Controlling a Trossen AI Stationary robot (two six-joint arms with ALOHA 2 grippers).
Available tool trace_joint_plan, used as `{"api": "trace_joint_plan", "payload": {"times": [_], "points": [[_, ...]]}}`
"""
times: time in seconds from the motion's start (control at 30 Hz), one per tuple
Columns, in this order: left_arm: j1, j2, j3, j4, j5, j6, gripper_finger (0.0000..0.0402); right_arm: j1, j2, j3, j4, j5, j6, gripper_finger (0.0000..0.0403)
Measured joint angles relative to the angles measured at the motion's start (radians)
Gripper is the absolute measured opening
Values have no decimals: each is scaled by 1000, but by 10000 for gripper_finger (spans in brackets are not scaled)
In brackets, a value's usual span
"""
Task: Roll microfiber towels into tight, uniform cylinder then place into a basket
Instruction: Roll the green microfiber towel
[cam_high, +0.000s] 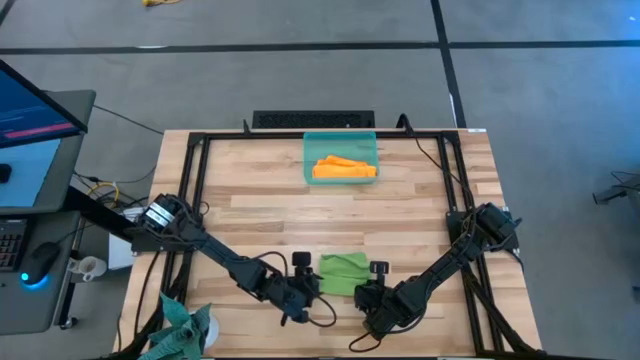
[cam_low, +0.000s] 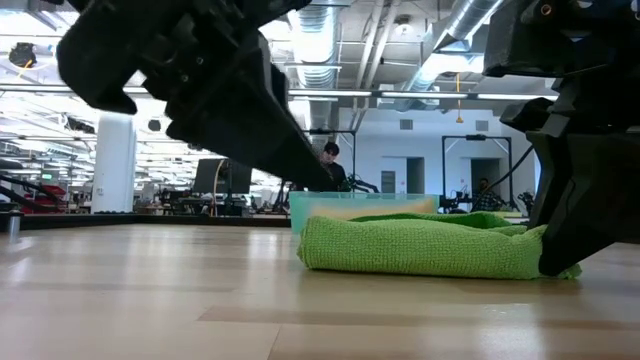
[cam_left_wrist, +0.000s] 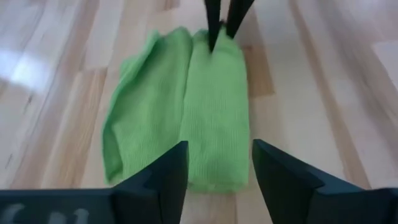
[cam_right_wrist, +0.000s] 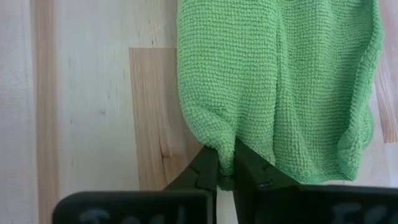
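Pale wood planks make up the tabletop (cam_high: 260, 200), which is ringed by a black frame and stands on a grey floor, with a monitor at the far left edge of the high view. Beyond it, the low view looks into a bright hall of pipes and ceiling lights, where a person (cam_low: 331, 163) stands far back.

Both dark arms reach in from the tabletop's two sides toward its near edge and meet at the lime green towel (cam_high: 343, 272). That towel lies loosely folded into a thick, uneven roll between the two pincers, well apart from the basket.

At the far edge sits the translucent teal basket (cam_high: 340, 139), and inside it lies the orange towel (cam_high: 343, 168), bunched into a long roll.

A dark teal-grey cloth (cam_high: 185, 328) is crumpled at the near left corner.

The left pincer (cam_left_wrist: 216, 163) hangs just beside the green towel's left end with its fingers spread, one to each side of the roll's end and holding nothing.

The right pincer (cam_right_wrist: 225, 167) is at the towel's right end, its fingers pressed together on a small pinch of the green fabric's edge.
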Motion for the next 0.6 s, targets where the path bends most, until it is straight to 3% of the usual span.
{"api": "trace_joint_plan", "payload": {"times": [0.3, 0.6], "points": [[-1, 2, 0, 36, 3, 86, 175, -6, 0, 0, 3, 0, 0, 39], [4, 117, 1, 118, 8, 152, 175, -19, 0, 0, 21, -1, 1, 39]]}}
